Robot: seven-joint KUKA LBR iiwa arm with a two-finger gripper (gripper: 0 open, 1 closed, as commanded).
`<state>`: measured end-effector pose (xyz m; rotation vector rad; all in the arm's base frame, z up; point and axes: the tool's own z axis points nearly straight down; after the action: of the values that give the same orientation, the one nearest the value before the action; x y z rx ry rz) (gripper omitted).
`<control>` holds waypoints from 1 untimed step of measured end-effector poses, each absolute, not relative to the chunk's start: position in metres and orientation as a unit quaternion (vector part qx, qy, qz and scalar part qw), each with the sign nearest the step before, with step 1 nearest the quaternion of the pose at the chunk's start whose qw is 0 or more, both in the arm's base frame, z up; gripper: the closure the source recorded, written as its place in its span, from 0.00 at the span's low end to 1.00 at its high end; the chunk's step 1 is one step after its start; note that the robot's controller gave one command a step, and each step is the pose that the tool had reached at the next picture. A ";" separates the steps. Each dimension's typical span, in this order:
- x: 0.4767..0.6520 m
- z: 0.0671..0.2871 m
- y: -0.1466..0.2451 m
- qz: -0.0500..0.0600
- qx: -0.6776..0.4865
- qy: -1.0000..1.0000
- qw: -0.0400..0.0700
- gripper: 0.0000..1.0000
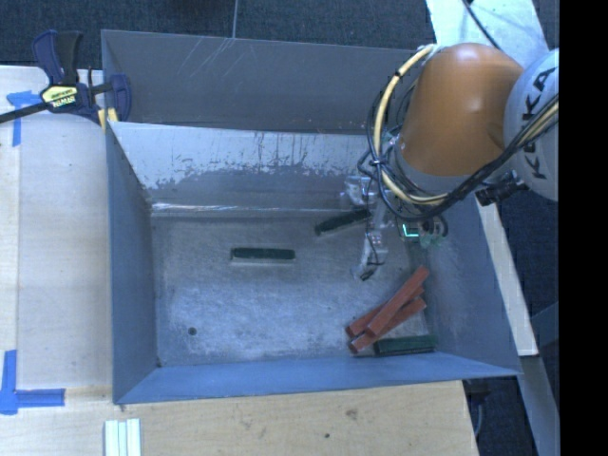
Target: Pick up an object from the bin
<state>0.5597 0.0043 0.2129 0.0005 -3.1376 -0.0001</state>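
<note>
My gripper [350, 247] hangs over the right part of the bin floor, below the orange cover. It is open: a dark green bar lies between its pale fingers. Three red-brown bars [389, 312] lie in a crossed pile, slanted, just below and to the right of the gripper, near the bin's front right corner. A dark green bar [406, 346] lies flat against their lower end. Another dark green bar [262, 253] lies flat on the floor well to the left of the gripper.
The arm with its orange cover and cables reaches in from the upper right, over the bin's right wall. The sloping right and front walls stand close to the red-brown bars.
</note>
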 end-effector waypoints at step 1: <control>0.516 0.070 -0.056 -0.001 0.224 -0.975 0.004 0.00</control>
<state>0.5159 -0.0562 0.0701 0.7020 -3.0538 -0.0037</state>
